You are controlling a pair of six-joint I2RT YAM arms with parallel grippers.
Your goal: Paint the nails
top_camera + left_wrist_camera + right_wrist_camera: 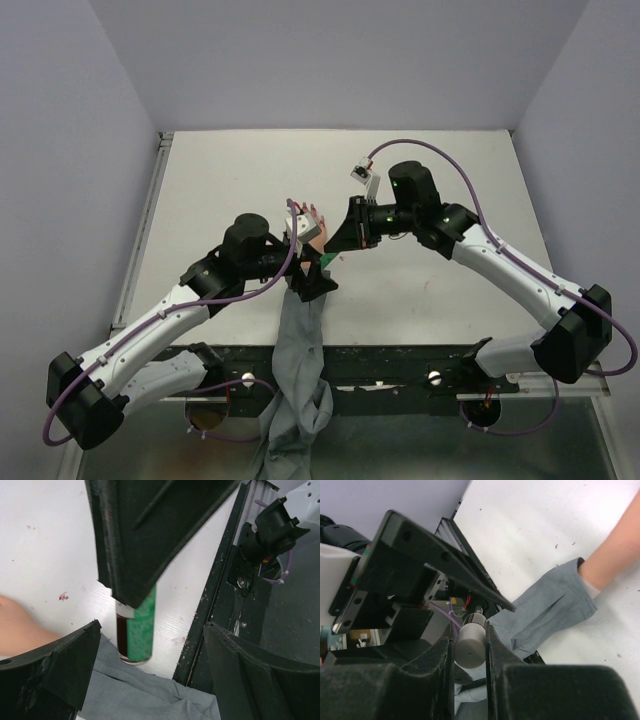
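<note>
Tiny dark red nails (311,209) at the fingertips of a small peach hand (317,234), lying near the middle of the white table (220,180) with the fingertips toward the far wall. Too small from above to tell more, and outside both wrist views, where only bare peach skin shows. Covered below the wrist by a grey sleeve (300,350), crumpled and running back over the near edge of the table between the two arm bases. Seen from above, just beside the hand, at the sleeve's upper end, a small bottle (140,625) with a green label and dark contents, tilted, held up in the air by the right gripper, top hidden behind one of its fingers. Reaching in from the right, that one, with jaws pressed together on a pale grey round cap (471,649), flat end toward its own camera. Opposite it, coming in from the left and high over the sleeve, the left gripper (151,624), jaws spread wide. Holding nothing, with the bottle showing in the gap between its fingers and no contact visible on either side. On the bare table near the peach skin, a small purple-red speck (64,596) among finer dark flecks. Along the table's near edge, a black rail (215,580), scuffed and spotted with white.
</note>
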